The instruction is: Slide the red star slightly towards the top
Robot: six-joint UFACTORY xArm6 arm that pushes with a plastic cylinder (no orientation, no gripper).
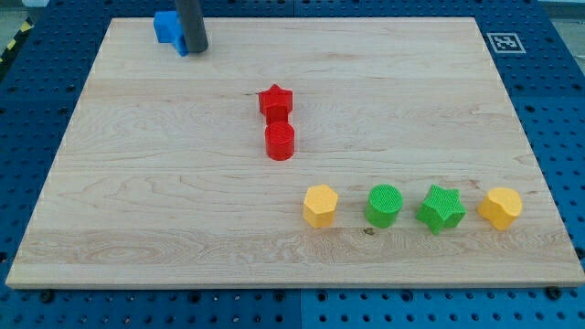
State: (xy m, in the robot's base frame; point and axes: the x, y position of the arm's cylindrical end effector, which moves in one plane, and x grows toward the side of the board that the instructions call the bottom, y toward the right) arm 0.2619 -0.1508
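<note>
tool tip beside blue block

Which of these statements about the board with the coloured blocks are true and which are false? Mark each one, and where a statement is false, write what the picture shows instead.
1. The red star sits just above the red cylinder, towards the view's top. True.
2. My tip is touching the red star. False: it stands at the view's top left, beside the blue block, far from the star.
3. Four blocks form a row near the view's bottom right. True: a yellow block, a green cylinder, a green star and another yellow block.
4. The green star lies at the view's right end of that row. False: the second yellow block does.
</note>
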